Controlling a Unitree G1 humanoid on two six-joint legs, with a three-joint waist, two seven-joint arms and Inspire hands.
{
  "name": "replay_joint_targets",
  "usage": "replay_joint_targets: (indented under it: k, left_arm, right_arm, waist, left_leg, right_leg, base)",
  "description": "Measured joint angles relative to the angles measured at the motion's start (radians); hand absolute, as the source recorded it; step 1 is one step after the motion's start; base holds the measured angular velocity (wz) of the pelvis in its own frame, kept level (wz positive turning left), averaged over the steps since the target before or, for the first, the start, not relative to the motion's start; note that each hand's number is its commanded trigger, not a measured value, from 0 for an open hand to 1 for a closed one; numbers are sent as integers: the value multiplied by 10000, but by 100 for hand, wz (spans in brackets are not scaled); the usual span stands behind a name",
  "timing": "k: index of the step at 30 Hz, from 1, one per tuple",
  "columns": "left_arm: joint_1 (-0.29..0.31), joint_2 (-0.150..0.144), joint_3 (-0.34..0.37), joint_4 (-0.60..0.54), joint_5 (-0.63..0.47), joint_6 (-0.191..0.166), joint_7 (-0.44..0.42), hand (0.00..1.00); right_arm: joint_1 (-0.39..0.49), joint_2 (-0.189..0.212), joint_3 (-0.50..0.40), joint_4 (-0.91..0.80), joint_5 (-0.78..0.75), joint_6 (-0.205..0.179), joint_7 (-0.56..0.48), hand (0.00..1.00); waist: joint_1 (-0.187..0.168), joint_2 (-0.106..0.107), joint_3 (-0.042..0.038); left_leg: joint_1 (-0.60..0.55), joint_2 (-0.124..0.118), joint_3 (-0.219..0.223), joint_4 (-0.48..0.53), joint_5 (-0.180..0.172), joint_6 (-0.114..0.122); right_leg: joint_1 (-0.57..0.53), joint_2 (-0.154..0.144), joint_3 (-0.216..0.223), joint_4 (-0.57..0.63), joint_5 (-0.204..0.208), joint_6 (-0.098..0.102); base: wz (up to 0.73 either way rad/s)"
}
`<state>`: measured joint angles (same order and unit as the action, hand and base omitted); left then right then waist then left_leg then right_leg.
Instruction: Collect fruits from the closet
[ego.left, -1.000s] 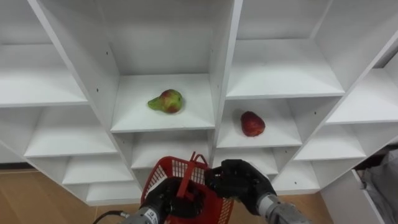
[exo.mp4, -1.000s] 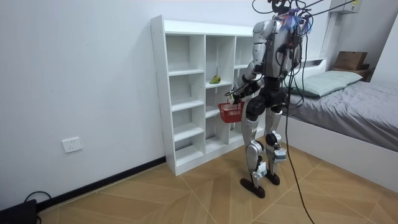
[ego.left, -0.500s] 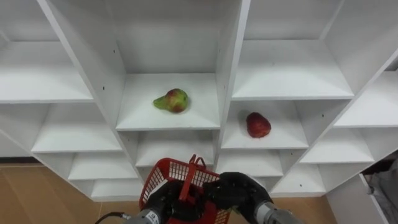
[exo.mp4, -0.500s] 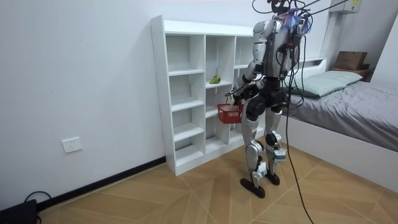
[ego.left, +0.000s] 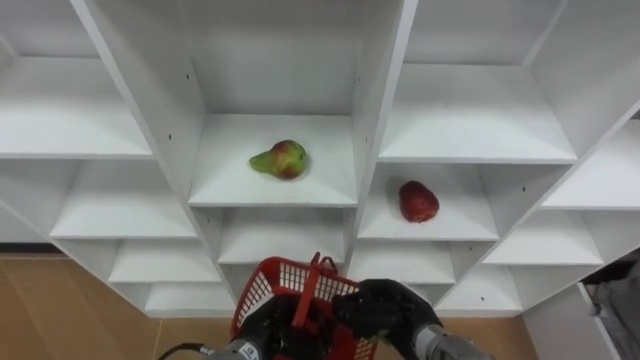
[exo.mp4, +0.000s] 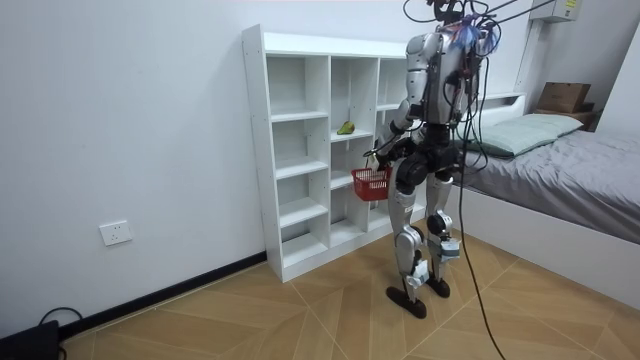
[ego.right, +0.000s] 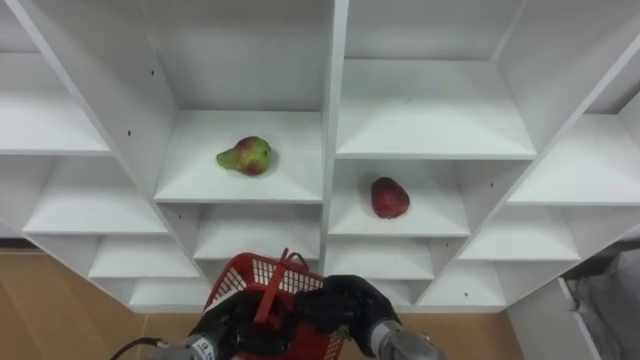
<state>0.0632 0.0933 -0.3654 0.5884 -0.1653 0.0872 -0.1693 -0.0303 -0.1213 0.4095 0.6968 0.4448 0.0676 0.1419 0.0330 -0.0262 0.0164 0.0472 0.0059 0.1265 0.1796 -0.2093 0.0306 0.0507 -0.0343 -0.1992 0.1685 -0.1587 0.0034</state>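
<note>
Two fruits are in the closet (ego.left: 385, 110) yet.

Nearest to me, at 6 o'clock of the eye view, is the red basket (ego.left: 270, 287). My left hand (ego.left: 262, 328) has its fingers curled round the handle (ego.left: 310, 285), so it carries the basket. My right hand (ego.left: 385, 305) is over the basket's rim at approx. 3 o'clock; whether it really grips anything there, I cannot tell. The hands cover most of the basket's inside; I see no fruit there.

Farther, at 12 o'clock from the basket, the pear (ego.left: 280, 160) lies on its side in the middle compartment. The red fruit (ego.left: 418, 201) is at 4 o'clock from the pear, in the next compartment to the right, set a bit lower.

Change vs. 1 sec ago: very little. The whole picture slid a bit, and that is my head camera, not the things. Both hands are at the basket as before, only a bit lower in frame. In the room view the robot stands at the same spot before the closet, w/ the basket in front of its hips.

Meaning, imo: approach is done. One hand must then leave the basket to reach. The red fruit is on the right hand's side, so prob. that one next.
</note>
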Motion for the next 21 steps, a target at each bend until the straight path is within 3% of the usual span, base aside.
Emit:
replay_joint_targets:
  k: [6,7,8,9,11,21]
  left_arm:
    - [7,-6,-13,1,5,11,0,100]
    - [8,-9,-14,1,6,11,0,100]
    - [15,-20,-14,1,9,12,0,100]
    - [21,-31,-24,2,11,12,0,100]
    - [21,-27,-109,9,12,12,0,100]
    - [45,-28,-398,11,4,118,-7,100]
  right_arm:
    - [-5,1,-3,-1,0,0,-13,98]
    - [-5,3,-3,-1,-1,0,-16,70]
    - [-5,5,-2,-1,-1,0,-33,58]
    - [-5,11,-1,-2,-1,0,-96,33]
    - [-6,13,-2,-2,-1,-1,-202,0]
    - [-72,126,0,-1,-1,-2,-386,0]
  waist:
    - [0,28,-15]
    - [0,32,-18]
    - [0,46,-27]
    - [-2,59,-35]
    - [-2,81,-50]
    - [-5,73,-50]
  left_leg:
    - [-13,-2,-75,19,0,0]
    - [-14,-3,-77,21,0,0]
    - [-16,-6,-93,24,0,0]
    - [-20,-11,-124,29,0,0]
    - [-23,-16,-182,41,0,0]
    - [-4,-27,-337,137,1,0]
  right_leg:
    - [20,-1,-71,15,1,-1]
    - [23,-2,-89,15,1,-1]
    - [29,-4,-114,17,1,-1]
    - [39,-8,-145,19,1,-1]
    - [62,-18,-209,20,0,0]
    - [183,-42,-267,-2,-5,8]
  base:
    - [1]
    - [0]
    - [4]
    - [6]
    - [9]
    - [3]
